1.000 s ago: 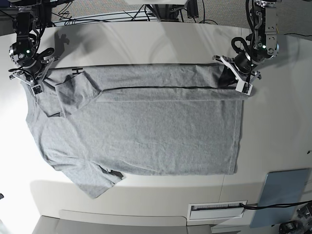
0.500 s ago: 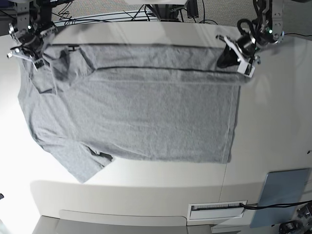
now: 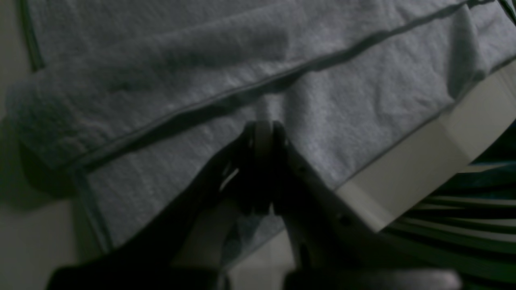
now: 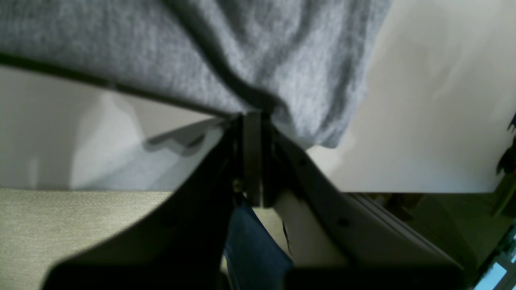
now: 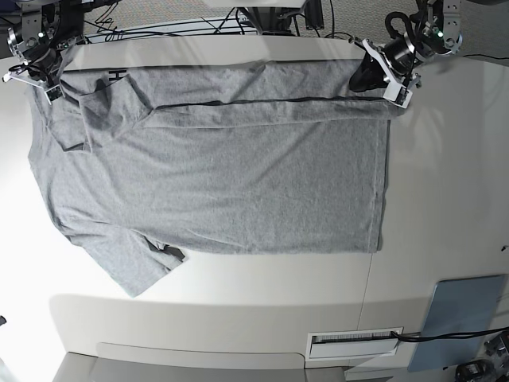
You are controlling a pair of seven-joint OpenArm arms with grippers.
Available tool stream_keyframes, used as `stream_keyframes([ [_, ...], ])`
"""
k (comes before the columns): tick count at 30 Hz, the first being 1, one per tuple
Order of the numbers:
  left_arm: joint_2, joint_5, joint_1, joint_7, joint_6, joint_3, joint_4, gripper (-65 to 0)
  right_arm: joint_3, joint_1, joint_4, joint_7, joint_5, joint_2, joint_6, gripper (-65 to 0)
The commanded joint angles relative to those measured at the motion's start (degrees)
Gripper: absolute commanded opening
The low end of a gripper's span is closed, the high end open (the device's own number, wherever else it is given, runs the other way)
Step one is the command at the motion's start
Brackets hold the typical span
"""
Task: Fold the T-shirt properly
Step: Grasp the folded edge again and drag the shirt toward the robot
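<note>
- While both arms work at its far edge, the broad off-white worktop (image 5: pixel 445 199) fills nearly the whole base view, smooth and glossy, with a seam running down its right part.
- Beyond the far edge lies speckled grey carpet (image 5: pixel 159 9) crossed by black cables (image 5: pixel 159 30).
- Spread across the worktop is the large heather-grey short-sleeved cotton T-shirt (image 5: pixel 231 183), lying sideways: hem toward the base view's right, shoulders toward its left, one sleeve pointing at the near left corner.
- Along the far side a long strip of the T-shirt is turned over onto the body, its edge marked by a dark line.
- At the near right corner sits a flat grey-blue rectangular panel (image 5: pixel 463 314), well apart from the T-shirt.
- Beside that panel, at the near edge, lies a white slotted strip (image 5: pixel 355 342) with fine dark print too small to read.
- Black block lettering (image 5: pixel 116 76) shows on the turned strip near the left corner; only part of it is visible, something like an "H".
- Closed tight, the left hand (image 3: pixel 264 133) pinches the T-shirt's hem corner at the base view's top right.
- Likewise closed, the right hand (image 4: pixel 252 121) pinches the fabric at the shoulder end, top left in the base view.
</note>
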Motion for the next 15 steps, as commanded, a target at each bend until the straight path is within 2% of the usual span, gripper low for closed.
stream_keyframes([
  [1, -0.5, 6.6, 1.5, 7.1, 1.3, 0.5, -0.7, -65.0, 0.6, -0.4, 2.1, 0.8, -0.2, 1.0, -0.2, -65.0],
  [4, -0.5, 7.9, 1.1, 7.0, 3.1, 0.5, -0.7, -65.0, 0.6, -0.4, 6.5, 1.9, -0.2, 1.0, -0.3, -65.0],
  [9, -0.5, 11.9, -0.5, 5.3, 6.8, 0.5, -0.7, -65.0, 0.6, 3.9, 7.4, 3.5, 0.8, 1.0, -2.8, -65.0],
  [15, -0.5, 14.0, -1.8, 6.3, 7.3, 0.5, -0.7, -65.0, 0.6, 9.7, -0.3, 3.4, 3.5, 1.0, -2.6, -65.0],
])
